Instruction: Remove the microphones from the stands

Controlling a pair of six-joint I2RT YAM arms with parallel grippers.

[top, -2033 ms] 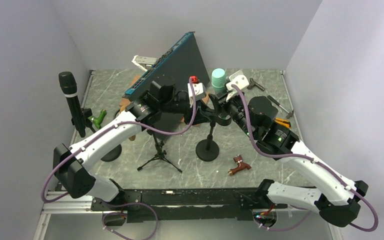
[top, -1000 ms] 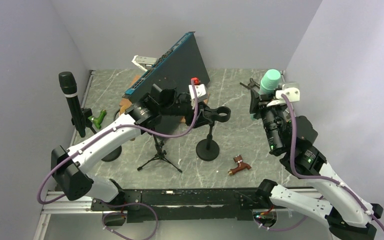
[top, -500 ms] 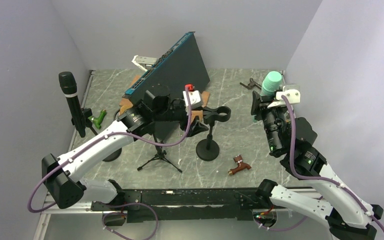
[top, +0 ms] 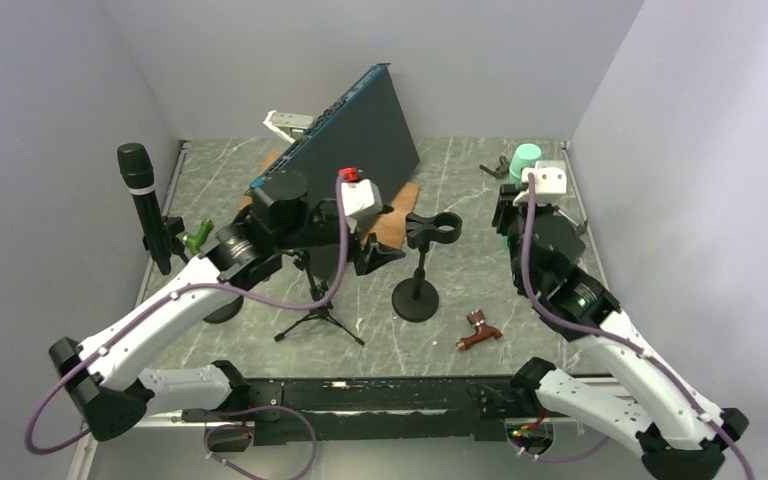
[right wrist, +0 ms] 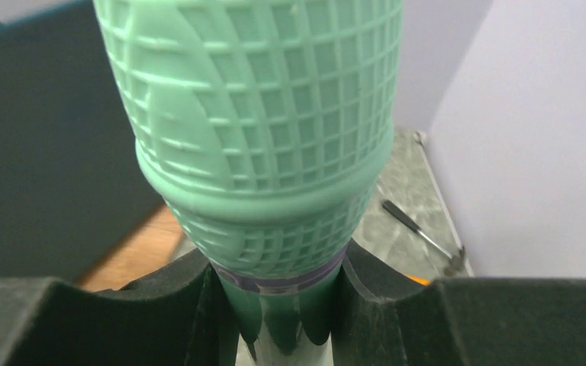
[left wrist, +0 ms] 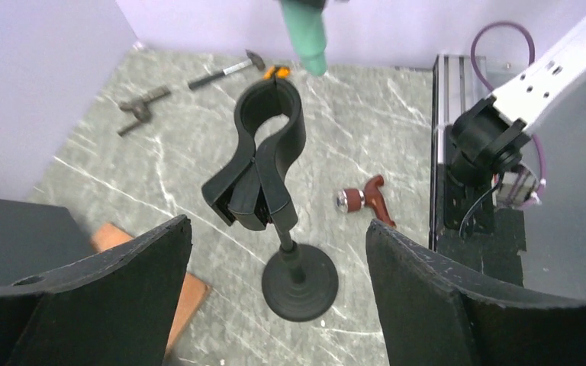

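Mint-green plastic microphone (right wrist: 252,137) is clamped in the right gripper (right wrist: 278,286), whose two black fingers close on the neck just below its gridded head. It is held head uppermost, well to the right of the stand (top: 418,290) and clear of it. The black clip (left wrist: 271,122) at the top of the stand is empty. The left gripper (left wrist: 275,229) hovers just left of the stand, jaws spread wide and holding nothing; its wrist view frames the stand between them. By this showing, the pull-out step is done and the microphone is free. The next move likely calls for lowering it onto bare table (top: 460,280) right of the stand, away from the tools (left wrist: 229,70) lying there, then easing the fingers apart.
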